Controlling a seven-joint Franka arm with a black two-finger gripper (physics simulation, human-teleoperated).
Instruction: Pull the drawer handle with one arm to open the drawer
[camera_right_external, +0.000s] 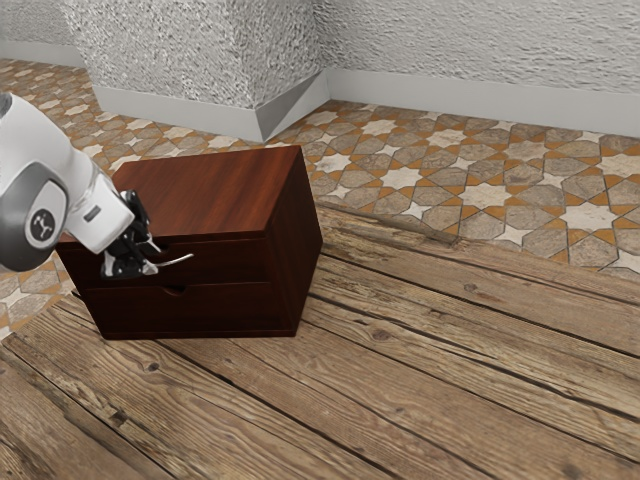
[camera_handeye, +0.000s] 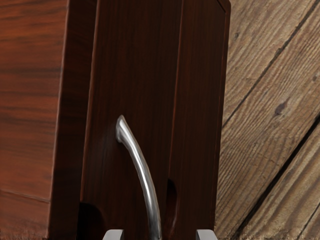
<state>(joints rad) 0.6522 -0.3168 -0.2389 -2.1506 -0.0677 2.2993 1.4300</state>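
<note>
Exterior view first: a tabletop of weathered brown wooden planks (camera_right_external: 450, 380) fills the foreground. Beyond it lies a floor of star-patterned tiles in beige, grey and orange (camera_right_external: 480, 170). Rough white textured walls (camera_right_external: 480, 40) with a pale grey skirting close off the room, and one wall corner juts out toward the table.

On the planks stands one dark reddish-brown wooden cabinet (camera_right_external: 220, 190), box-shaped, near the exterior view's left. Its front carries two drawers, an upper drawer (camera_right_external: 220, 258) and a lower drawer (camera_right_external: 220, 305). One curved silver metal handle (camera_right_external: 175, 260) sticks out from the upper drawer, and the lower one shows a small dark notch at its top edge. Whether the upper drawer is pulled out at all cannot be told.

One white robot arm (camera_right_external: 50, 190) comes in from the exterior view's left. Its black two-finger gripper (camera_right_external: 130, 266) sits at the handle's end, right against the upper drawer's front.

From the wrist view, the handle (camera_handeye: 137, 160) arcs away from the hand along the drawer front. Two grey fingertips (camera_handeye: 114, 234) stand one on each side of it. Both are clear of the metal, so the jaws are spread and grip nothing.
</note>
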